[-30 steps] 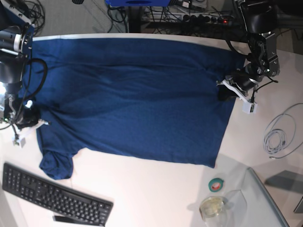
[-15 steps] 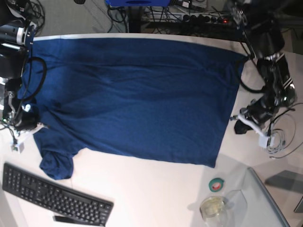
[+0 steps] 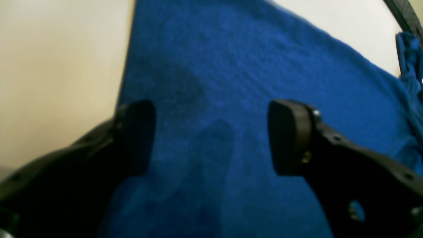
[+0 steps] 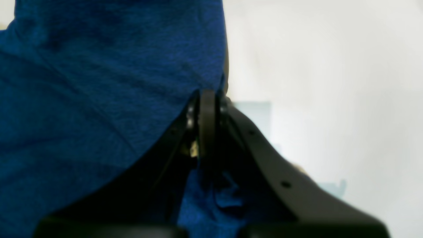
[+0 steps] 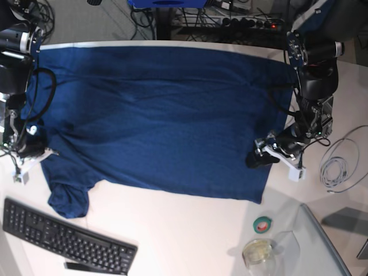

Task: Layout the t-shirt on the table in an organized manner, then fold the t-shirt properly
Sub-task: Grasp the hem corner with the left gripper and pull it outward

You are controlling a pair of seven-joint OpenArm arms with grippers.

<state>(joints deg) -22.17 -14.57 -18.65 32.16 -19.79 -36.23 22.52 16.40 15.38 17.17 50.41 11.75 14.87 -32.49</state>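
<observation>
Left gripper (image 5: 257, 157) hangs with its jaws spread wide and nothing between them, low over the hem side of the t-shirt (image 5: 161, 115), close to the cloth's edge; right gripper (image 4: 206, 127) is clamped tight on a pinch of the shirt near a sleeve at the opposite side. The shirt lies spread across the table (image 5: 190, 230), mostly flat, though one sleeve (image 5: 68, 198) is bunched up near the keyboard (image 5: 63, 236). The risk, as I judge it: if the left jaws close too shallow on the hem they catch only one layer, and any pull against the right's grip would drag the whole cloth and wrinkle it
</observation>
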